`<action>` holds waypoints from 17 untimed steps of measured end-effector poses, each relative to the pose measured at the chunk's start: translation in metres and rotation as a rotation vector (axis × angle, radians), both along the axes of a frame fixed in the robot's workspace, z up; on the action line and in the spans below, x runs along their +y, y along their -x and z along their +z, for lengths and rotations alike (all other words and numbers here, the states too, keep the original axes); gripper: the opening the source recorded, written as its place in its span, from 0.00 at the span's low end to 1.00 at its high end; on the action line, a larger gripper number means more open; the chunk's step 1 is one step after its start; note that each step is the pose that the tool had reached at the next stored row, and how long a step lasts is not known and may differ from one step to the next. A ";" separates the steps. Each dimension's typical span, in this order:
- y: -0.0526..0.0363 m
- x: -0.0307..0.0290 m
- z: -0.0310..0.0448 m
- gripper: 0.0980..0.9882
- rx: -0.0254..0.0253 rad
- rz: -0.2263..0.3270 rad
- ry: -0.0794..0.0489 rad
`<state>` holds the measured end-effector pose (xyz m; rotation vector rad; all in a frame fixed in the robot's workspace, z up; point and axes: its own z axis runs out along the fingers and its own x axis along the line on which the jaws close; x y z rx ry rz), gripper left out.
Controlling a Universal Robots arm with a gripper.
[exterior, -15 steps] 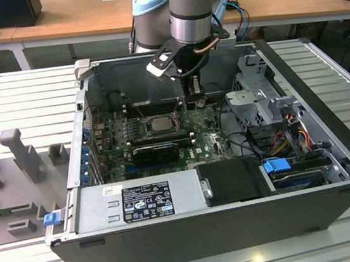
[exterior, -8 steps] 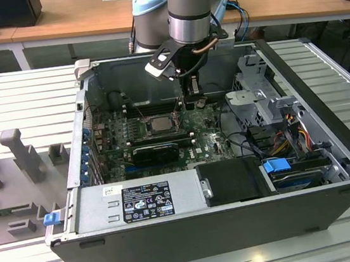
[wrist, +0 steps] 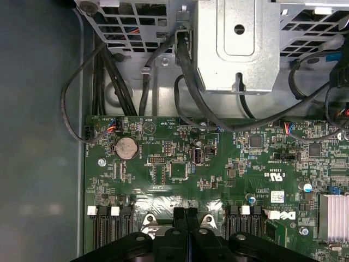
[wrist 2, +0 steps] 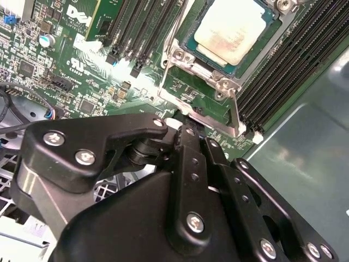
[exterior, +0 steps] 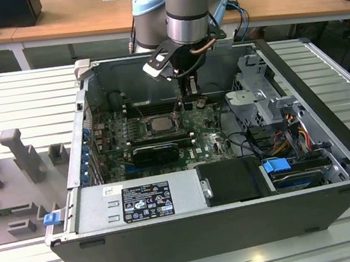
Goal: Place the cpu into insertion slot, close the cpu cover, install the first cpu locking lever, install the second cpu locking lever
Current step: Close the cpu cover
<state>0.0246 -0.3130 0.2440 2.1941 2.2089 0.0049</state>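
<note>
Right, tool (wrist: 185, 213) first. Its fingers (wrist: 179, 219) are pressed together with nothing visible between them, tips low over the board at the socket's edge.

Just past the tips in the second wrist view is the silver cpu cover (wrist 2: 235, 112), raised on the near side of the cpu. The tips look to be touching the cover's free edge or just beside it; can't tell which.

The cover stands open, the cpu (wrist 2: 232, 26) uncovered. The cpu is seated in the insertion slot (wrist 2: 192, 45), pale top up. So the cpu step reads as done, and my call is that closing the cover is in hand.

The step calls for a push with closed tips, to swing the cover down over the cpu. It also has to keep clear of the memory slots (wrist 2: 294, 60) right beside the socket.

The cpu lies beyond the tips, near but apart, with the raised cover between.

Further out, in the exterior view, the arm reaches down into the open case (exterior: 323, 87) with the tool above the socket. The case lies on the slatted desk (exterior: 29, 91).
</note>
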 end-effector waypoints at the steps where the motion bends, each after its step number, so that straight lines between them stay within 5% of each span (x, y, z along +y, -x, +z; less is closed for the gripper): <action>1: 0.0003 0.0000 0.0000 0.01 0.0000 0.000 0.000; 17: 0.0055 0.0000 0.0000 0.01 0.0000 0.000 0.000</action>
